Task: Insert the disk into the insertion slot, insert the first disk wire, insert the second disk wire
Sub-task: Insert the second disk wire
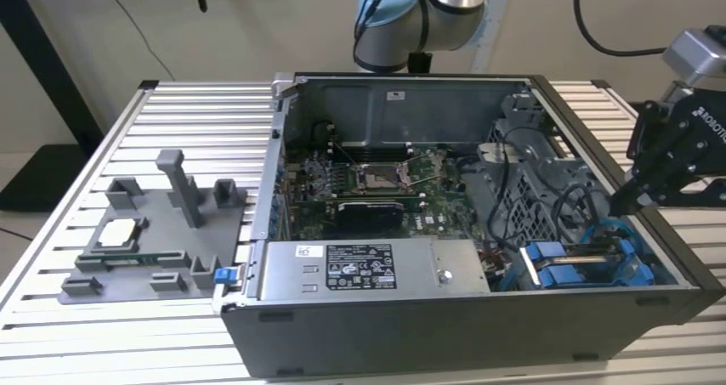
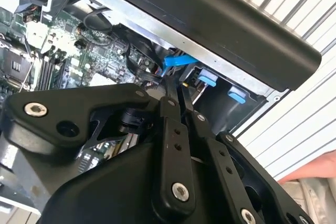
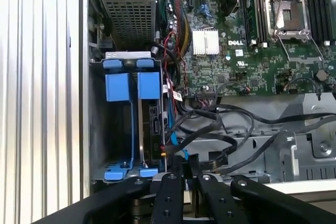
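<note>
Slatted metal table (image 1: 193, 113); beige wall (image 1: 261, 28); tool (image 1: 627, 206) pinched together at the insertion slot (image 1: 579, 262).

Black-and-white sticker (image 1: 360, 266) on long grey metal box (image 1: 448, 274): small print & marks, too fine to read. Small white label (image 1: 396, 96) on back wall of grey computer case (image 1: 465, 104): illegible too. White logo lettering on green circuit board (image 3: 231, 41) in first wrist view; white word on black pincer (image 1: 627, 205) housing in exterior view.
</note>
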`<state>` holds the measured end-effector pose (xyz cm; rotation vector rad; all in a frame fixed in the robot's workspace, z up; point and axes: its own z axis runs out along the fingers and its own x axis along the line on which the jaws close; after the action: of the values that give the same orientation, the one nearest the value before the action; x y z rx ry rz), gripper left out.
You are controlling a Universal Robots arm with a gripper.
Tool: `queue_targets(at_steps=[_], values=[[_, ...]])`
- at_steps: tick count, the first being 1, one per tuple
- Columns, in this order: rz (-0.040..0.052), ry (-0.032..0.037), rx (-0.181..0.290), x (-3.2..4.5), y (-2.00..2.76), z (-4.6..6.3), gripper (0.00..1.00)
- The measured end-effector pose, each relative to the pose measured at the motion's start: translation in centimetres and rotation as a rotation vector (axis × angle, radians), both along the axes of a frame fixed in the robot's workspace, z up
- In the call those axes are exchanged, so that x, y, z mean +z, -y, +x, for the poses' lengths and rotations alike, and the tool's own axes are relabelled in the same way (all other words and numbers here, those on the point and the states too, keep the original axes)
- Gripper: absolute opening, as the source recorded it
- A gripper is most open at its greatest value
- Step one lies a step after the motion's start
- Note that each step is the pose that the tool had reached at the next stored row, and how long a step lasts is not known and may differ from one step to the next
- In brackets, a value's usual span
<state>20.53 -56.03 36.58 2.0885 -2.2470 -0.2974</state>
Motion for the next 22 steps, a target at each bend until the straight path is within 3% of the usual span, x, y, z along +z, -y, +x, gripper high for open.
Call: queue_targets(at_steps=[9, 22], values=[[0.0053, -0.0028, 0.000, 1.24, 0.00, -0.1, 0.00], [0.0197, -0.0028, 0.000, 1.69, 0.27, -1.5, 0.00]])
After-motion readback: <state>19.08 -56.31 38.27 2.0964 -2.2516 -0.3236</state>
